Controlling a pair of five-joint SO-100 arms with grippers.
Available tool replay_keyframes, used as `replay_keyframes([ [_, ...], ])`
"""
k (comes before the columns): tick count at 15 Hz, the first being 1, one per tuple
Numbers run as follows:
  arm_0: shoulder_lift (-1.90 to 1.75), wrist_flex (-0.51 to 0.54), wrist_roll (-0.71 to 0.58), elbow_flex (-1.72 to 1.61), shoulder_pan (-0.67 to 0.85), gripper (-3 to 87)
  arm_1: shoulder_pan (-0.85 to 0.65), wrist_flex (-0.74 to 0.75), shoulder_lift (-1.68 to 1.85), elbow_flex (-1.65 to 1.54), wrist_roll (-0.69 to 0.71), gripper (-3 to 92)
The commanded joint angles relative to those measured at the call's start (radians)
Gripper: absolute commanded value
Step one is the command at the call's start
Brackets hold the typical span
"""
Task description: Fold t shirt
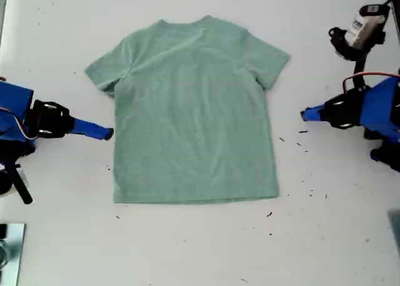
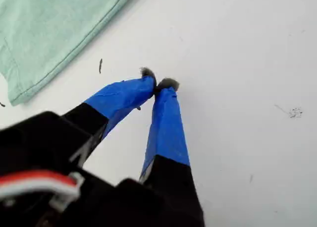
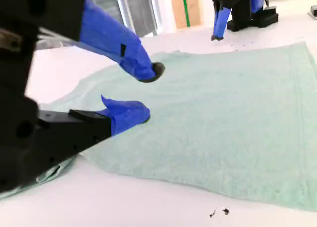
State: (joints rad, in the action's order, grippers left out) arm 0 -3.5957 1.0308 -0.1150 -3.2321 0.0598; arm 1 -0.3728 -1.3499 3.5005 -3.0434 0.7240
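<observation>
White table, dark specks scattered on it, metallic object at exterior view's lower left

The t shirt lies flat on the white desk, neck toward the exterior view's top, both sleeves spread, hem straight. Your second tool is at the exterior view's left, tip just beside the shirt's side edge. Your first tool is at the exterior view's right, apart from the shirt. Dark specks dot the desk below it.

Both arm bases cut off at exterior view's edges — t shirt cropped in first wrist view.
</observation>
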Motion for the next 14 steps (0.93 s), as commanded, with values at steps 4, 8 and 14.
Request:
replay_keyframes([
  [4, -0.009, 0.011, 0.052, -0.002, -0.018, -0.1, 0.273, 0.018, 0.006, -0.063, -0.917, 2.5],
  [8, -0.009, 0.011, 0.057, -0.002, -0.02, -0.1, 0.253, 0.018, 0.006, -0.063, -0.85, 2.5],
  [14, -0.009, 0.009, 0.095, -0.005, -0.051, -0.1, 0.058, 0.014, -0.667, 0.667, -0.36, 2.2],
])
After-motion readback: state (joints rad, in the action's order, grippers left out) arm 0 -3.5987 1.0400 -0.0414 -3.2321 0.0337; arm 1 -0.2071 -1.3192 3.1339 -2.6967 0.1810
